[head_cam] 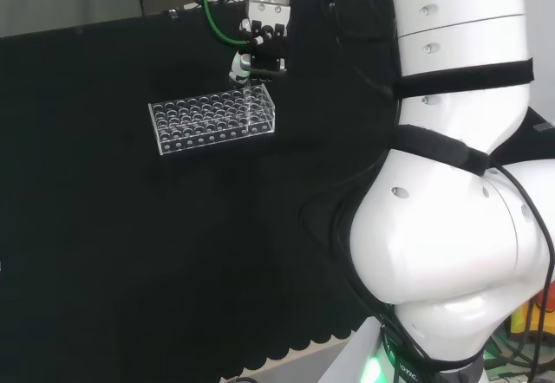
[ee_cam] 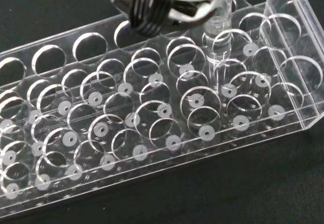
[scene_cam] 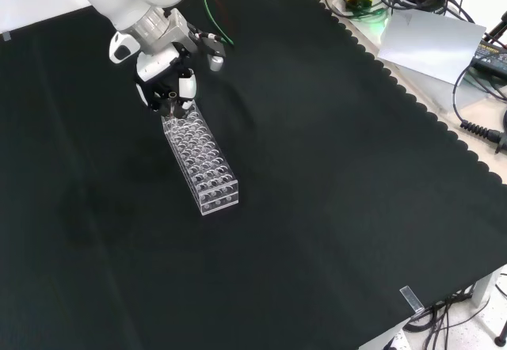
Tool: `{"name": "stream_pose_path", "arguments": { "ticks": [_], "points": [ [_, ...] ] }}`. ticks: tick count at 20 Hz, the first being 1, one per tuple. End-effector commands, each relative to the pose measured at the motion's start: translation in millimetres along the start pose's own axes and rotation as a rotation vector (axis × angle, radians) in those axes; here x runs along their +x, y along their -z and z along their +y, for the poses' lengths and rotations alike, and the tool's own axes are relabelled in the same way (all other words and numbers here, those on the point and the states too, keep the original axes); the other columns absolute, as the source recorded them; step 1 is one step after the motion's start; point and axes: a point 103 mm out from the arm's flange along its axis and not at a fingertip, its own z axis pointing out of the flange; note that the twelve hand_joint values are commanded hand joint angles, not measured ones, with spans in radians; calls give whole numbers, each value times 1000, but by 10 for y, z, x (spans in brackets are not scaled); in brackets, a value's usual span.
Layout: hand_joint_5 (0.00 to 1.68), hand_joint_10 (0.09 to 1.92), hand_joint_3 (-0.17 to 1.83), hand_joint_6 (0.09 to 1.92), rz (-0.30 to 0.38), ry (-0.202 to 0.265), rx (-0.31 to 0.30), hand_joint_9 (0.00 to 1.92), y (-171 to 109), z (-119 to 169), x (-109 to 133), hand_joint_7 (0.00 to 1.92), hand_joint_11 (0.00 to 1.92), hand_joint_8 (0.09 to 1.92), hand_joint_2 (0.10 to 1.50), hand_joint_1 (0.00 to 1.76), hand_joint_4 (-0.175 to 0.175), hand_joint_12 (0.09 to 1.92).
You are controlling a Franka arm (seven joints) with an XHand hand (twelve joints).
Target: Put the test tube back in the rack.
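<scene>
A clear plastic rack (head_cam: 212,120) with many round holes lies on the black cloth. My hand (head_cam: 257,47) hangs over the rack's right end in the head view, fingers curled round a clear test tube (ee_cam: 217,36). In the wrist view the tube stands upright with its lower end in a hole near the rack's (ee_cam: 152,127) end wall. In the front view my hand (scene_cam: 168,65) is over the far end of the rack (scene_cam: 203,158), and the tube (scene_cam: 173,103) shows between the fingertips. The rack's other holes look empty.
The arm's white links (head_cam: 451,166) take up the right of the head view. The cloth's scalloped edge (scene_cam: 396,89) runs down the right of the front view, with a grey sheet (scene_cam: 432,45) and cables beyond it. Open cloth surrounds the rack.
</scene>
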Motion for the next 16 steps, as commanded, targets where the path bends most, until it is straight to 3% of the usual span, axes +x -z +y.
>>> {"name": "stream_pose_path", "arguments": {
  "ticks": [1, 2, 3, 6, 10, 16],
  "points": [
    [1232, 685, 447, 638, 47, 14, 89, 1485, 29, 12, -20, 1414, 1133, 594, 776, 1273, -175, 1086],
    [1201, 671, 335, 660, 52, 15, 95, 1423, 36, 13, -28, 1322, 1025, 629, 842, 1283, -175, 1196],
    [1129, 674, 340, 644, 55, 15, 99, 1356, 44, 14, -34, 1279, 922, 641, 815, 1257, -163, 1278],
    [968, 726, 618, 611, 64, 18, 106, 1169, 72, 8, -45, 1097, 737, 713, 628, 1209, -111, 1380],
    [883, 735, 728, 624, 77, 23, 107, 1038, 139, -17, -51, 945, 660, 780, 559, 1191, -74, 1395],
    [847, 726, 734, 623, 85, 44, 89, 987, 359, -117, -36, 895, 636, 782, 552, 1185, -59, 1394]
  ]
}}
